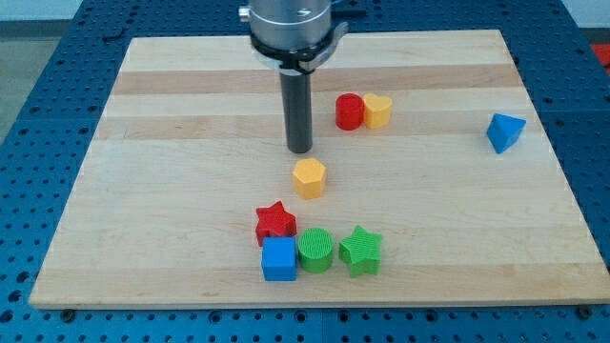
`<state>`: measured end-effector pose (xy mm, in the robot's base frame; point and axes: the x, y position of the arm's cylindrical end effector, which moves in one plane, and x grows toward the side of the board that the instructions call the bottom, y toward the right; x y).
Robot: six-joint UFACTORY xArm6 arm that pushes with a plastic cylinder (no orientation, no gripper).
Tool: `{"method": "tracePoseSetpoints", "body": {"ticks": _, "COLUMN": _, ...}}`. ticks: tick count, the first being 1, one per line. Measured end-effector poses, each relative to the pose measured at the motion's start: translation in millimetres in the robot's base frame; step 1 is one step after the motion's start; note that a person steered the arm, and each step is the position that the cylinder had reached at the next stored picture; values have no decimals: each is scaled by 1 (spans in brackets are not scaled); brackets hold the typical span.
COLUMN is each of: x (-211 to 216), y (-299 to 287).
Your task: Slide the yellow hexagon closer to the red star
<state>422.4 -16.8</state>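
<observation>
- End effector: bare rod, no jaws, nothing held; my tip (300, 150) stands just above the yellow hexagon (309, 177) in the view, a little apart.
- Yellow hexagon: mid-bench (172, 143), near the red star (275, 222), not touching.
- Push: you should drive down-left through the hexagon's centre; stop short of the star.
- Avoid: blue cube (279, 259), green cylinder (315, 250).

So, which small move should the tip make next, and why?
Probably push toward the view's bottom, slightly left. My tip stands just above the yellow hexagon in the view, and the red star lies below-left of the hexagon, still apart from it.
</observation>
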Motion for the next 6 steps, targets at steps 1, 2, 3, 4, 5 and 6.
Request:
{"method": "tracePoseSetpoints", "body": {"ticks": 1, "x": 6, "y": 21}}
{"method": "tracePoseSetpoints", "body": {"ticks": 2, "x": 17, "y": 22}}
{"method": "tracePoseSetpoints", "body": {"ticks": 3, "x": 30, "y": 16}}
{"method": "tracePoseSetpoints", "body": {"ticks": 4, "x": 47, "y": 14}}
{"method": "tracePoseSetpoints", "body": {"ticks": 5, "x": 60, "y": 14}}
{"method": "tracePoseSetpoints", "body": {"ticks": 6, "x": 60, "y": 14}}
